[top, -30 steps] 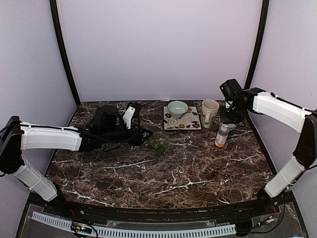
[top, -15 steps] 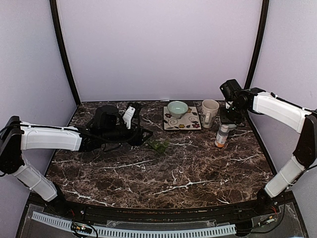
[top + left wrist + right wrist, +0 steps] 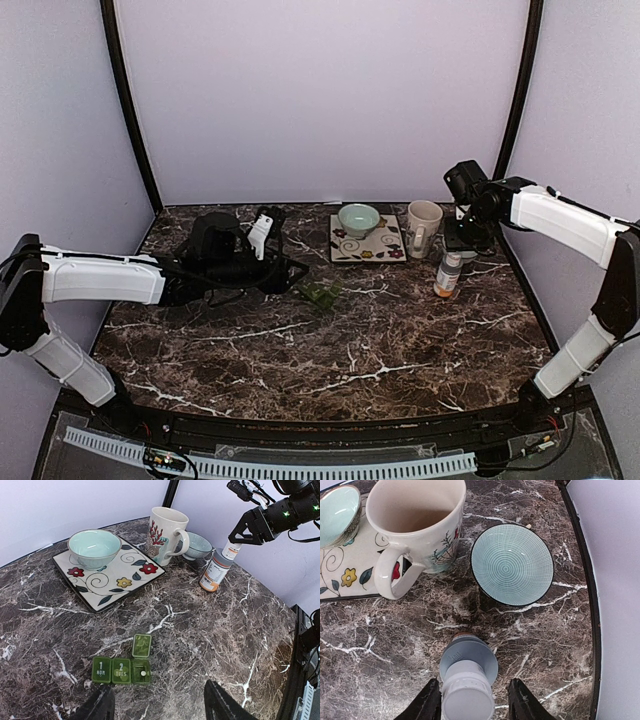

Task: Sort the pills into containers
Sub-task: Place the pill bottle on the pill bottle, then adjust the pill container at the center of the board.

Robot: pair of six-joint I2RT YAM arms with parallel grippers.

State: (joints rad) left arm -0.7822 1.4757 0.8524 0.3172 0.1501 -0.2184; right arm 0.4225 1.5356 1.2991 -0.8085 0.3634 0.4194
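Straddling round white cap (image 3: 467,696), right claw (image 3: 474,704) parted, left claw (image 3: 160,706) wide near green square-celled pill box (image 3: 121,670).

Pale lilac walls (image 3: 320,100) enclosed a dark marble table (image 3: 330,350) veined with white; two black poles (image 3: 128,110) rose at the back corners under even light.

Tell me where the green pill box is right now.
In the top view the green pill box lies near the middle of the marble table, just right of the left gripper and on the near side of the floral tray.
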